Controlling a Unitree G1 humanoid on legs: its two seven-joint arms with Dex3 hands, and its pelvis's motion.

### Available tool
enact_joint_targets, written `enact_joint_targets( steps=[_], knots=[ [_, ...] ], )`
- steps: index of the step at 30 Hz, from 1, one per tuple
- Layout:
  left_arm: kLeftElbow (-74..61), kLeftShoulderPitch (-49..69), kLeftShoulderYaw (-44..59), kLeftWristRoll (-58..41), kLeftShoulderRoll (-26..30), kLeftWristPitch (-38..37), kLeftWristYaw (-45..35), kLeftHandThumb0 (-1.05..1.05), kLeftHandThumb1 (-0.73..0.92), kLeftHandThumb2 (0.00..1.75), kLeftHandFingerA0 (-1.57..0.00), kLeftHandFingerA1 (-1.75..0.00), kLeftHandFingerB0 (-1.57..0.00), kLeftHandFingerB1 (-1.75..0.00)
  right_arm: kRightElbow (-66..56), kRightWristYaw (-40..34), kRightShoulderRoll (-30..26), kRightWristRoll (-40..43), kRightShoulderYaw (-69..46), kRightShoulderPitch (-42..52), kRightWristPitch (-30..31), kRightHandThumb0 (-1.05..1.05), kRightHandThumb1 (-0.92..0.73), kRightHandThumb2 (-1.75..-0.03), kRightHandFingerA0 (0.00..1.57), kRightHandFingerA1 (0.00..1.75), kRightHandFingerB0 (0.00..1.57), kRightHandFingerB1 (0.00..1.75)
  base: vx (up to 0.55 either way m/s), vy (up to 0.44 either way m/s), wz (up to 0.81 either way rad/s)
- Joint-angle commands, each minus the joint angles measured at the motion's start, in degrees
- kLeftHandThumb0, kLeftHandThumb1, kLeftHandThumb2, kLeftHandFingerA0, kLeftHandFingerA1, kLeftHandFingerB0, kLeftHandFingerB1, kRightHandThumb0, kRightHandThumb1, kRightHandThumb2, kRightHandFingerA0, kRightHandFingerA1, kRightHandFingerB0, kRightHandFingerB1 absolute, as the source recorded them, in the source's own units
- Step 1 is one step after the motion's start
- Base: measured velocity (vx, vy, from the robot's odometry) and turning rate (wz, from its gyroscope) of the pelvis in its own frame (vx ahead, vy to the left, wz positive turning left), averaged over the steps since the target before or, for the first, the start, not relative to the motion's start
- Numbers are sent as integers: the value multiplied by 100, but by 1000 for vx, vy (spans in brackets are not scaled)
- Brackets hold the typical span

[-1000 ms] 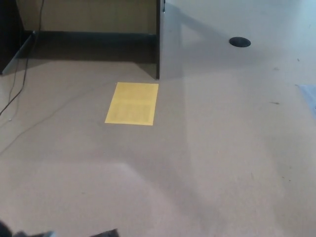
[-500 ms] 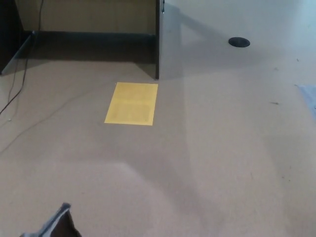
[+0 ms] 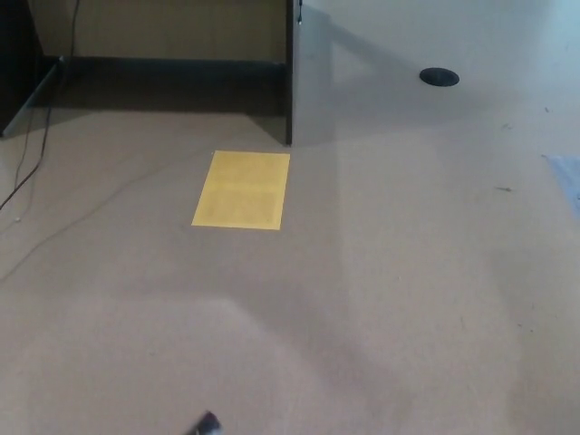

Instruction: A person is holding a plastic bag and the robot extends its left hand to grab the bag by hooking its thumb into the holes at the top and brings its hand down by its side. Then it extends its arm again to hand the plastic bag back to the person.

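Since half a second ago, the grey-and-dark shape that stood at the 7 o'clock corner of the head view has left that spot. Only a small dark tip with a grey highlight [image 3: 207, 424] now shows, at the bottom edge near 6 o'clock. The camera itself has barely shifted.

**Task item.** The plastic bag is not in view. Whether the small tip belongs to the bag or to the robot's left hand cannot be told from this view. No person is in view.

**Hands.** Neither hand can be identified, but the right hand is set well open and the left nearly closed; it cannot be told whether the left is clamped on the bag.

**Surroundings.** The floor [image 3: 408, 272] fills the view.
- A yellow sheet [image 3: 241, 189] lies flat, just toward 11 o'clock of centre.
- A dark desk panel [image 3: 290, 72] stands upright at 12 o'clock, its foot just above the sheet.
- A round black disc [image 3: 439, 77] lies at 1 o'clock.
- A thin cable [image 3: 36, 154] trails at 10 o'clock.
- A pale blue patch [image 3: 566, 177] touches the edge at 3 o'clock.

**Step in hand (judgement).** With the left arm almost wholly below the view, the step is probably the hand held at the robot's side, or a transition into or out of it.

**Next move (judgement).** If the bag is held, the next move calls for extending the left arm forward and up toward the person. The thumb must stay hooked through the bag's holes until the person has taken hold.
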Motion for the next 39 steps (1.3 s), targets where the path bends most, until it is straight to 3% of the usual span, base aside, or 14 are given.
enact_joint_targets(
  steps=[1, 3, 4, 5, 11, 14, 17, 20, 25, 26, 27, 37, 38, 39],
  knots=[
    [580, -231, 185, -363, 165, 268, 168, -1, 70, 77, -85, -170, -69, -147, 4, 147, -115, 73, -54, -53, -6, -28, -69, -61, 63, 47, 56, 40, 0, 0, 0],
    [848, -307, 263, -512, 207, 34, 226, 0, 71, 78, -84, -169, -73, -145, 19, 51, -127, -19, 10, -50, -10, -29, -68, -61, 64, 46, 57, 40, 0, 0, 0],
    [900, -374, 366, -576, 322, 20, 255, -4, 75, 75, -100, -169, -76, -141, 6, 54, -115, 37, -35, -29, -85, -28, -67, -60, 63, 47, 58, 41, 0, 0, 0],
    [871, -392, 404, -595, 360, -28, 262, -12, 75, 75, -82, -174, -70, -146, 3, 69, -119, 50, -44, -29, -92, -27, -68, -60, 63, 47, 58, 41, 0, 0, 0],
    [-819, -136, 754, -839, 400, -114, -181, -6, 70, 84, -90, -171, -80, -134, -19, 68, -108, 36, -31, 50, -99, -28, -68, -60, 63, 47, 57, 41, 0, 0, 0],
    [-1785, -87, 806, -903, 317, -117, -514, -1, 69, 85, -84, -171, -75, -146, 23, 35, -90, 32, -31, 74, -57, -27, -68, -60, 64, 47, 57, 40, 0, 0, 0],
    [-3091, -219, 789, -915, 180, 274, -1123, -3, 63, 93, -86, -172, -69, -150, -29, 7, -86, -35, 33, 94, 26, -28, -68, -61, 64, 46, 57, 40, 0, 0, 0],
    [-3830, -660, 695, -773, 39, 492, -1450, -8, 69, 88, -87, -168, -77, -129, -36, 30, -68, -2, 16, 86, 25, -27, -67, -60, 64, 46, 56, 40, 0, 0, 0],
    [-4613, -1843, 522, -287, -294, 1116, -1985, -8, 63, 91, -87, -172, -73, -142, -74, 2, -85, -36, 51, 88, -1, -27, -67, -60, 65, 46, 58, 40, 0, 0, 0],
    [-4665, -1991, 503, -337, -315, 1178, -2129, -7, 54, 105, -119, -134, -86, -113, -90, 8, -89, -34, 51, 74, 21, -28, -67, -60, 63, 45, 56, 40, 0, 0, 0],
    [-4734, -2274, 468, -429, -346, 1270, -2377, -3, 58, 92, -94, -164, -81, -126, -116, 23, -100, -24, 44, 51, 45, -28, -68, -60, 63, 45, 56, 40, 0, 0, 0],
    [-3634, -4364, 544, -582, -329, 1728, -2858, -10, 70, 80, -86, -172, -72, -144, -150, 28, -106, 9, 27, 95, -18, -27, -68, -60, 62, 46, 56, 40, 0, 0, 0],
    [-3540, -4517, 562, -614, -336, 1807, -2925, -17, 58, 97, -119, -137, -83, -117, -147, 13, -106, 6, 27, 93, -26, -27, -68, -60, 65, 47, 57, 41, 0, 0, 0],
    [-3313, -4777, 597, -707, -307, 1826, -2997, -21, 58, 92, -120, -139, -84, -119, -129, -15, -105, -17, 42, 79, -16, -28, -67, -60, 66, 48, 58, 40, 0, 0, 0]
  ],
)
